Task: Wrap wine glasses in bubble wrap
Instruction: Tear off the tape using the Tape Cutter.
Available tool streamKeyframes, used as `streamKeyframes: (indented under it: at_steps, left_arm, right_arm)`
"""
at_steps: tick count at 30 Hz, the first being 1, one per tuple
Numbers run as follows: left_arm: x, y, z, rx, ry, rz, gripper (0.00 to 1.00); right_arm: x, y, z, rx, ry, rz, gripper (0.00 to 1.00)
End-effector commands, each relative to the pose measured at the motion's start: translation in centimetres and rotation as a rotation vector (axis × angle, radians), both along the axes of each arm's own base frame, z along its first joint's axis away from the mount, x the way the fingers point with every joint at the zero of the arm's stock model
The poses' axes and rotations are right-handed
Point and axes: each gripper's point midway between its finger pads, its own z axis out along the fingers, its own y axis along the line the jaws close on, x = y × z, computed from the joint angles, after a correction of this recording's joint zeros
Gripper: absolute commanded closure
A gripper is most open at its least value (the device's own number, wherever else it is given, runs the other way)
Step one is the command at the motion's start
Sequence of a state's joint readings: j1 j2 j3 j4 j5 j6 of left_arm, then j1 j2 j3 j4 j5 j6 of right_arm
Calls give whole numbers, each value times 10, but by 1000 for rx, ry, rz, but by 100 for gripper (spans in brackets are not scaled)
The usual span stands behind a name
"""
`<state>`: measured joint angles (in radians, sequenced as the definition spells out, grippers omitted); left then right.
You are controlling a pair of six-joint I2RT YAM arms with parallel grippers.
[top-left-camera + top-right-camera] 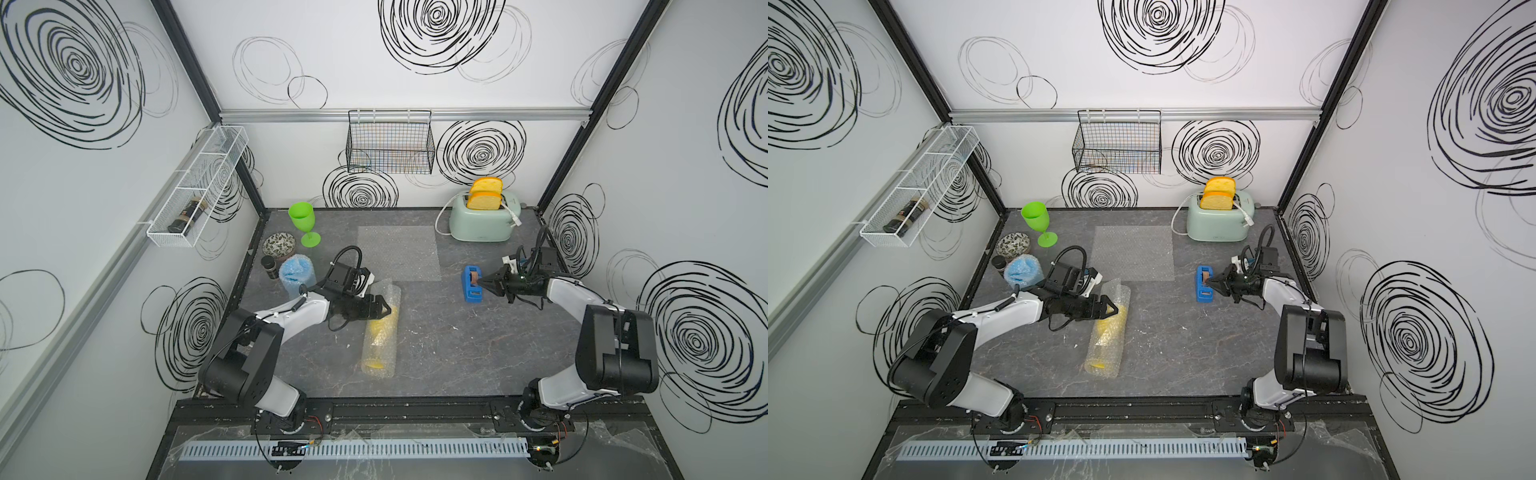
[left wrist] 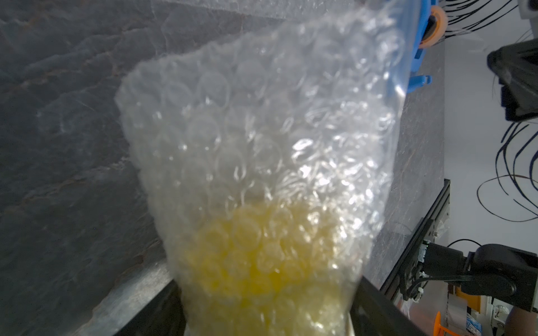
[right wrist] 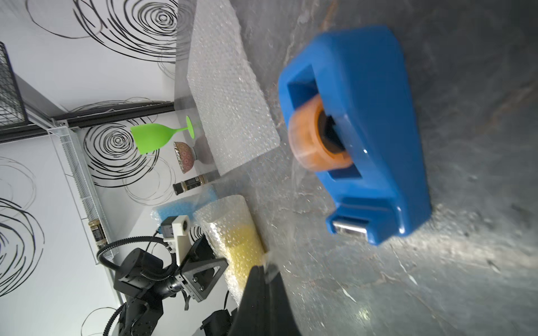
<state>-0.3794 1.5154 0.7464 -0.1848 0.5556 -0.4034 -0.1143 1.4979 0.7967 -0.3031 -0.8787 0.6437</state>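
The yellow goblet (image 1: 377, 332), rolled in bubble wrap (image 1: 388, 293), is laid at the middle of the tabletop (image 1: 457, 353) and sits between the widely spread jaws of the left pincer (image 1: 384, 311). The right pincer (image 1: 483, 283) is held fully closed at the blue tape dispenser (image 1: 471, 296).

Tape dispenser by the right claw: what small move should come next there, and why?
Probably draw the right gripper toward the front of the table, along the tape dispenser to its cutter end. Its jaws are shut, seemingly on the tape end, while the left gripper stands open around the wrapping, ready for taping.
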Motion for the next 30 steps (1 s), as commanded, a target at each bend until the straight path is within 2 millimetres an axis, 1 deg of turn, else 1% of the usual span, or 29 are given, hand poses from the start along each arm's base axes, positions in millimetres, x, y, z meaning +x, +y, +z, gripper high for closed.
streamKeyframes:
  at_steps: [1, 5, 8, 10, 12, 15, 18, 21, 23, 25, 27, 28, 30]
  left_arm:
    - [-15, 9, -16, 54, 55, 4, 16]
    - [-15, 8, -15, 54, 56, -4, 16]
    - [-14, 7, -15, 55, 55, -3, 16]
    - [-14, 6, -13, 49, 53, -5, 16]
    - [-16, 7, -16, 53, 55, -7, 16]
    - [-14, 6, -14, 52, 51, -7, 15]
    - [-16, 6, -15, 52, 51, -10, 15]
    - [-14, 6, -13, 53, 47, -8, 15]
    - [-15, 6, -12, 50, 48, -8, 15]
    - [-16, 7, -16, 56, 53, -9, 16]
    - [-14, 6, -14, 55, 51, -7, 16]
    - [-13, 6, -12, 53, 46, -6, 15]
    - [-14, 5, -12, 48, 47, -11, 16]
  right_arm:
    - [-26, -4, -21, -62, 39, 30, 100]
    - [-40, -9, -44, -111, 84, 36, 100]
    - [-48, -8, -59, -110, 119, 46, 100]
    - [-51, -9, -66, -116, 131, 45, 100]
    - [-51, -10, -70, -128, 129, 41, 100]
    - [-51, -14, -84, -164, 158, 43, 100]
    - [-56, -13, -96, -177, 186, 53, 100]
    - [-54, -11, -90, -177, 179, 61, 100]
    - [-53, -9, -78, -169, 153, 60, 100]
    - [-52, -7, -66, -186, 123, 65, 100]
    - [-52, -5, -59, -198, 108, 75, 100]
    - [-54, -4, -58, -202, 107, 75, 100]
    - [-57, -6, -69, -227, 113, 63, 100]
